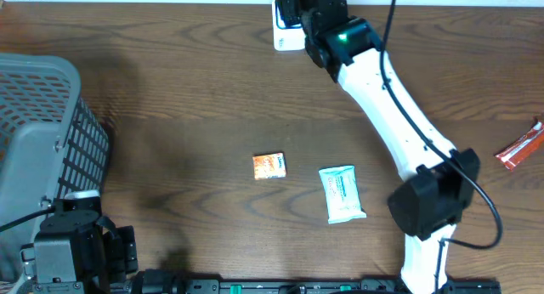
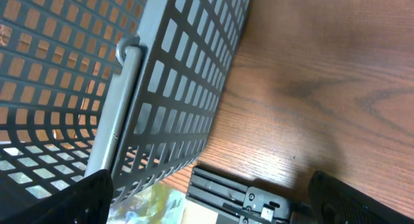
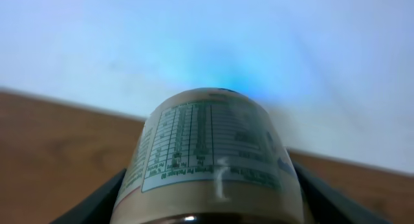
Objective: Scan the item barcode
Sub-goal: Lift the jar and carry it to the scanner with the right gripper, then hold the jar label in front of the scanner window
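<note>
The right claw (image 3: 213, 208) pinched a round beige container with a white printed label (image 3: 210, 143), near the far edge of the wooden bench (image 1: 195, 98). The left claw (image 2: 213, 201) stood spread beside the grey mesh basket (image 2: 174, 88).

Grey grid-mesh basket (image 1: 85, 149) — orange packet (image 1: 269, 165), mint-white pouch (image 1: 342, 193), red wrapper (image 1: 520, 148); can (image 3: 210, 146) label cream, green print.

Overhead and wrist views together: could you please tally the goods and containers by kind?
Flat packets (small orange packet, pale green-and-white packet, red packet): 3
Grey plastic mesh basket: 1
Round paper-labelled container: 1
Total: 5
</note>
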Controlling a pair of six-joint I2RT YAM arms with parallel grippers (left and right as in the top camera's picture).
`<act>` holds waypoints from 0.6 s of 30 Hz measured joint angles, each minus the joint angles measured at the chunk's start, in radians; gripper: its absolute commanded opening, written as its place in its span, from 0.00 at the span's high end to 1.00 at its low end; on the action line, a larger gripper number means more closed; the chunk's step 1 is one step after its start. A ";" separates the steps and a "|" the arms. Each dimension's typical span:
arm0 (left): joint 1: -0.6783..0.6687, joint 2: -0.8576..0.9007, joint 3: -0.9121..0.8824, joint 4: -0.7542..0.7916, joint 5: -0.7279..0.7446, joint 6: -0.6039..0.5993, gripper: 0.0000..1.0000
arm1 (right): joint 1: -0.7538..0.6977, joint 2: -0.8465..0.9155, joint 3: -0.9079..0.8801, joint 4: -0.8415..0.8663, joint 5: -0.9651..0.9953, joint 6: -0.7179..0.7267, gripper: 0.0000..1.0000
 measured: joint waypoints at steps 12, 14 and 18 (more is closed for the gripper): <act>0.000 0.000 0.000 0.000 0.000 0.000 0.04 | -0.010 0.308 0.000 0.538 0.076 -0.272 0.45; 0.000 0.000 0.000 0.000 0.000 0.000 0.04 | -0.010 0.364 0.000 0.591 0.105 -0.317 0.45; 0.000 0.000 0.000 0.000 0.000 0.000 0.04 | -0.008 0.454 -0.001 0.615 0.142 -0.390 0.46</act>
